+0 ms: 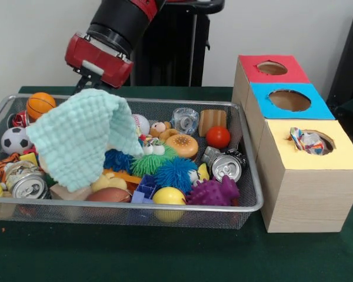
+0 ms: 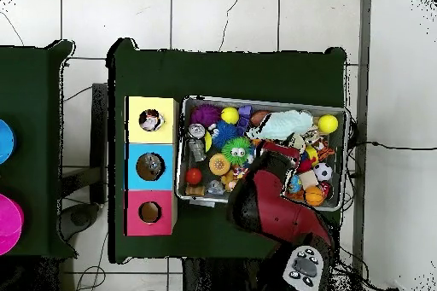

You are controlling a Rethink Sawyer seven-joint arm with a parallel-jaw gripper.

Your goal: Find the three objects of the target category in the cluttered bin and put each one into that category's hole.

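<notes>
The wire mesh bin is full of toys and cans; it also shows in the overhead view. My gripper is shut on a mint cloth and holds it lifted over the bin's left half; the cloth hides the fingertips. In the overhead view the cloth lies beyond the arm's end. One white wad with red, blue and yellow patches sits in the yellow-surround hole of the wood-grain box, also seen from overhead. Another wad shows in the bin.
The blue-surround hole and the red-surround hole lie behind the yellow one. The bin holds spiky balls, cans, a burger toy, a red ball, a basketball and a soccer ball.
</notes>
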